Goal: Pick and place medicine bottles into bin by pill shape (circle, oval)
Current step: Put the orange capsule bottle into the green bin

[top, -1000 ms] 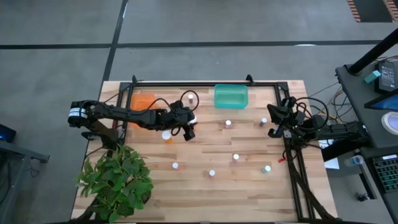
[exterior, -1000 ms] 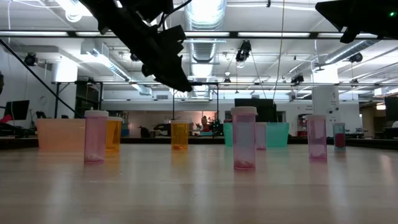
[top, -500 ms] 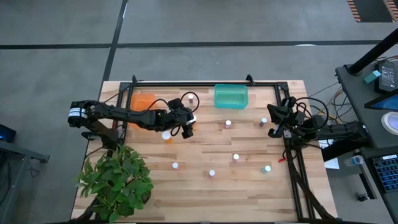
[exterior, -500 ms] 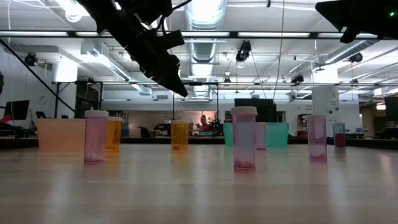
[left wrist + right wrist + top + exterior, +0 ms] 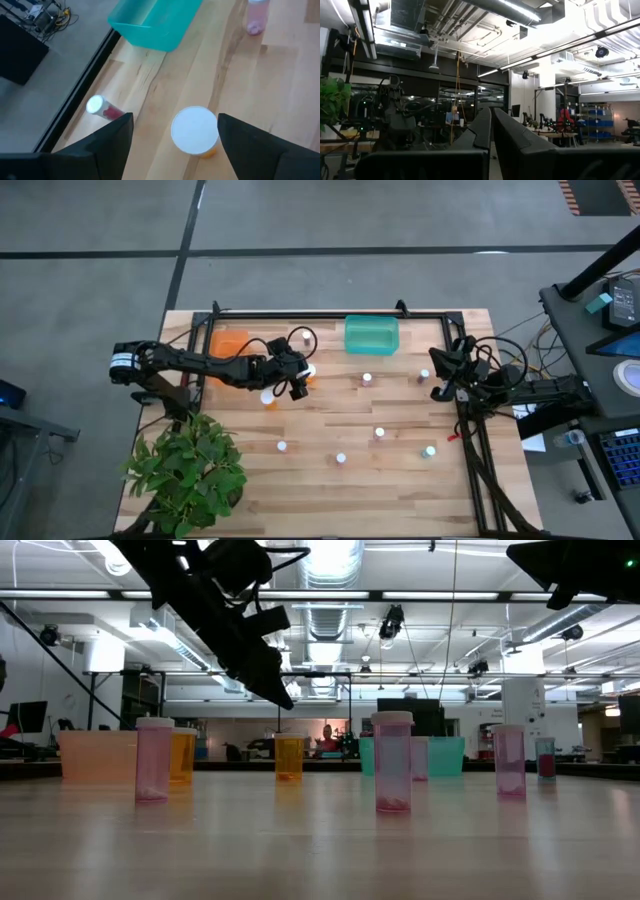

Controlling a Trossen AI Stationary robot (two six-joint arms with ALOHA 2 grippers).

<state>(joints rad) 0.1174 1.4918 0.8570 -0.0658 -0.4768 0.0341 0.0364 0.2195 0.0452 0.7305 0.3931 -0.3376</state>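
Orange bottle (image 5: 196, 134) standing, left gripper (image 5: 172, 145) spread above, seemingly clear

The left arm reaches from its base at the table's nine o'clock edge toward the centre, stretched almost flat, its links running nearly straight in the high view. The left gripper (image 5: 297, 383) is at the end of it, at about eleven o'clock from the table's middle, raised off the surface in the low view (image 5: 262, 675) and pointing downward, jaws spread wide with nothing between them. The right arm is folded at the three o'clock edge, its right gripper (image 5: 441, 387) clamped together, fingers (image 5: 485, 131) touching and aimed level.
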